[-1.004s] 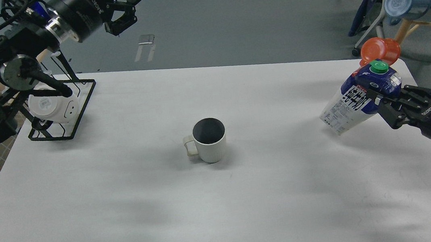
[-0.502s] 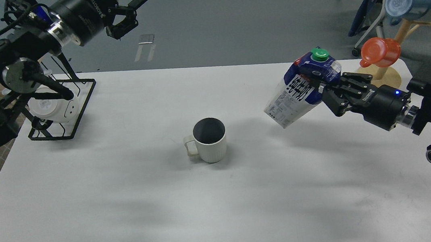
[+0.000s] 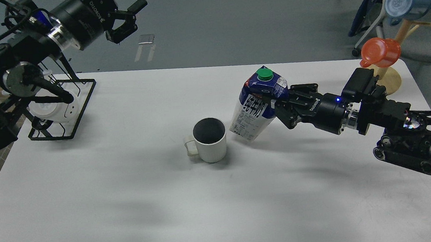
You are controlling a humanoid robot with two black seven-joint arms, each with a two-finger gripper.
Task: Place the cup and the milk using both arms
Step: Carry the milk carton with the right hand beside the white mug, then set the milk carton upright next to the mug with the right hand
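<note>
The cup, a white ribbed mug with a dark inside and its handle to the left, stands upright in the middle of the white table. My right gripper is shut on the milk, a blue and white carton with a green cap. The carton is tilted, its lower end close to the table just right of the cup. My left gripper is open and empty, high above the table's far left edge.
A black wire rack with a white object stands at the table's far left. A wooden cup tree at the far right holds an orange plastic cup and a blue plastic cup. Chairs stand behind it.
My right arm has carried the milk from the table's right edge leftward to beside the cup. The left arm has barely moved. The cup has not moved.
</note>
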